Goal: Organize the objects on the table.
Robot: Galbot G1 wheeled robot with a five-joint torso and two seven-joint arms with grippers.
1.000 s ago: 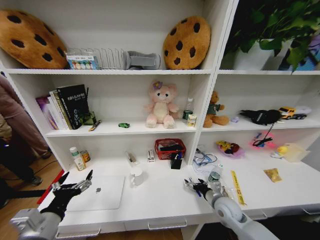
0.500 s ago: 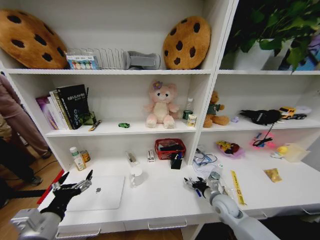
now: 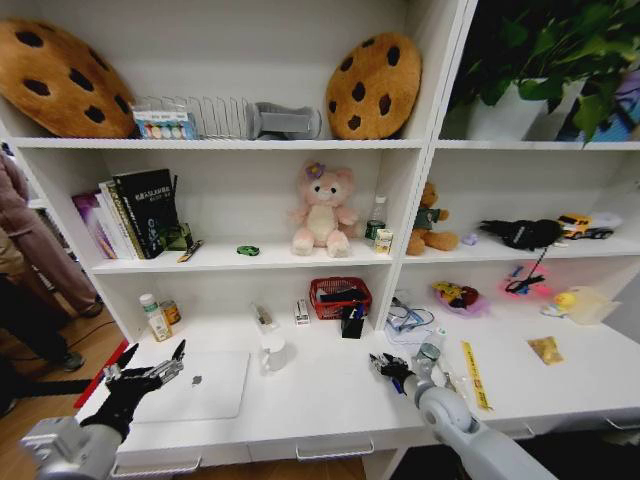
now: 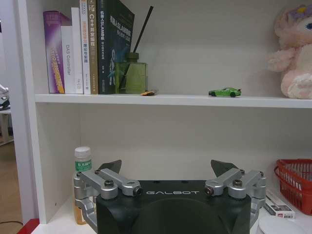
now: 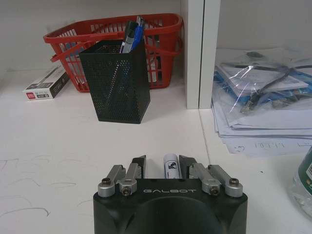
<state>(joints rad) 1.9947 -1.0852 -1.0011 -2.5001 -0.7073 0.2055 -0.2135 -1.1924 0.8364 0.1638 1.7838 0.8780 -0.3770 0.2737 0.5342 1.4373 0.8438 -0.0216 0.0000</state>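
The right claw [image 5: 162, 168] is closing around a smooth white marker [image 5: 170, 166] before the black mesh cup [image 5: 115, 80] (pens inside); the left claw [image 4: 167, 169] gapes over the counter [image 3: 320, 395].

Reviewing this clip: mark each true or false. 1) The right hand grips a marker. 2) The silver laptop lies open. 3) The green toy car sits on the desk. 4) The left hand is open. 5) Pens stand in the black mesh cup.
1) False: the right hand is still closing on a white-barrelled marker pen.
2) False: the slim silver laptop lies shut on the long white desk.
3) False: the tiny green toy car sits on the white shelf board above the desk.
4) True: the left hand hovers with its fingers spread, holding nothing.
5) True: blue and black pens stand in the black mesh pen cup, in front of the red mesh basket.
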